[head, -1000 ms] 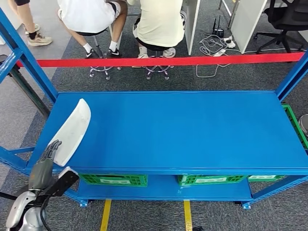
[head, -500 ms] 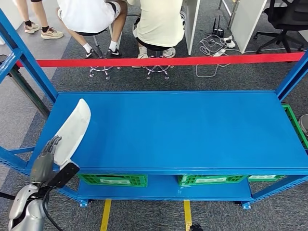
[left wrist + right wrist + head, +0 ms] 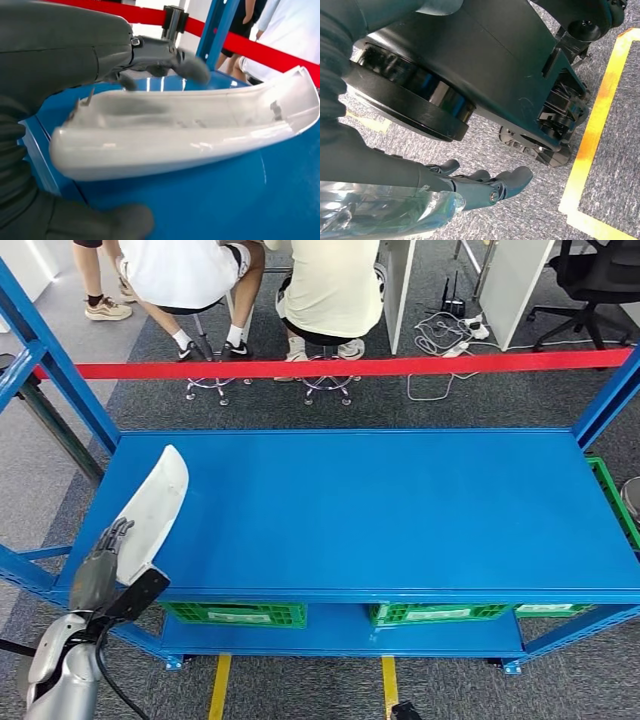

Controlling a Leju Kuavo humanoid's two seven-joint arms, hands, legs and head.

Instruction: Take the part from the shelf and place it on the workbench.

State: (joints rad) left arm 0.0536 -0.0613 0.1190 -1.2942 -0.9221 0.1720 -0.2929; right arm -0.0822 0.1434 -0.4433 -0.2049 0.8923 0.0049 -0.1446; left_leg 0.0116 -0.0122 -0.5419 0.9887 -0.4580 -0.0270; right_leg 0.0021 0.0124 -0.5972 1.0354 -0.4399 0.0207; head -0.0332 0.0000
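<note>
A: What is the biggest thing here?
B: The blue shelf (image 3: 377, 510); its top board stretches away ahead and to the right of the left robot hand (image 3: 98, 565).
A: And the part?
B: The white part (image 3: 155, 510) lies on that board at its left end, running away from the left robot hand. In the left wrist view the part (image 3: 181, 130) sits between the thumb below and the fingers (image 3: 188, 65) above.
A: Is it gripped?
B: No. The fingers are spread around its near end, not closed on it.
A: The right robot hand (image 3: 486, 187)?
B: It hangs over grey carpet beside a yellow line (image 3: 599, 125), fingers loosely extended, holding nothing.
</note>
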